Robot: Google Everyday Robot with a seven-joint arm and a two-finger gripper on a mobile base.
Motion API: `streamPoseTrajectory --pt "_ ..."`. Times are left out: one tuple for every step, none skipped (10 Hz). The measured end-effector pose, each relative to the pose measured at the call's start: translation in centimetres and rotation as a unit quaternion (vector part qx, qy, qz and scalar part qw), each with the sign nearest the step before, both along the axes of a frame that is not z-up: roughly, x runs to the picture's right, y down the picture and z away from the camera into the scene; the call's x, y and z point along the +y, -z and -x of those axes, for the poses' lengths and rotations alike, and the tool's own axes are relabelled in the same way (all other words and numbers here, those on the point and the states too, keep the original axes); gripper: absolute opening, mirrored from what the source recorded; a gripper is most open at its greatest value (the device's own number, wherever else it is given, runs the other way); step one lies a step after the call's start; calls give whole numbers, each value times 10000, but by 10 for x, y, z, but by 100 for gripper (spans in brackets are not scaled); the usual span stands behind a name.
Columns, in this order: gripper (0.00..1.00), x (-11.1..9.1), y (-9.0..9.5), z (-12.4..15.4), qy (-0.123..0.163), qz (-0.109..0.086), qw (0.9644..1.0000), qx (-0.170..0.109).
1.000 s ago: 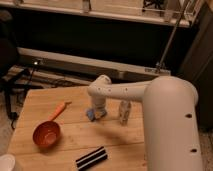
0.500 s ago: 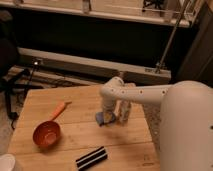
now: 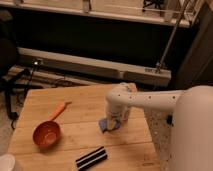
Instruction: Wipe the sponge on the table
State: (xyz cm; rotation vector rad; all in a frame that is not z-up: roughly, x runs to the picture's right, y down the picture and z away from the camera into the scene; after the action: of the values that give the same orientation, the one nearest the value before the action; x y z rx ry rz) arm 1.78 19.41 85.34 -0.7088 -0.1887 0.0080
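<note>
The sponge (image 3: 104,124) is a small blue pad with a yellowish patch, lying on the light wooden table (image 3: 75,102) right of centre. My white arm reaches in from the right and bends down over it. My gripper (image 3: 114,123) hangs at the end of the arm, directly over the sponge and touching or just above it. The wrist hides part of the sponge.
An orange bowl (image 3: 46,134) with a long handle (image 3: 60,110) sits on the left of the table. A black-and-white striped block (image 3: 91,158) lies near the front edge. A white round object (image 3: 6,164) shows at the bottom left corner. A dark chair stands left of the table.
The arm has swung right and toward the table's front. The sponge has shifted the same way with the gripper, from the table's middle toward the right.
</note>
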Motion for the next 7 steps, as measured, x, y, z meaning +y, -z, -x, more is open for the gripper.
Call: streamPoseTrajectory --pt "31 8 9 2 2 51 10000 -36" --pt "31 17 17 4 23 105 9999 -66" --pt "31 27 25 5 69 170 9998 -89" --pt "31 41 34 8 146 265 9995 -125" --pt "31 52 42 11 226 347 9990 -169" --pt "31 59 47 15 281 411 9985 -222" --pt "31 70 55 24 352 493 9976 -332"
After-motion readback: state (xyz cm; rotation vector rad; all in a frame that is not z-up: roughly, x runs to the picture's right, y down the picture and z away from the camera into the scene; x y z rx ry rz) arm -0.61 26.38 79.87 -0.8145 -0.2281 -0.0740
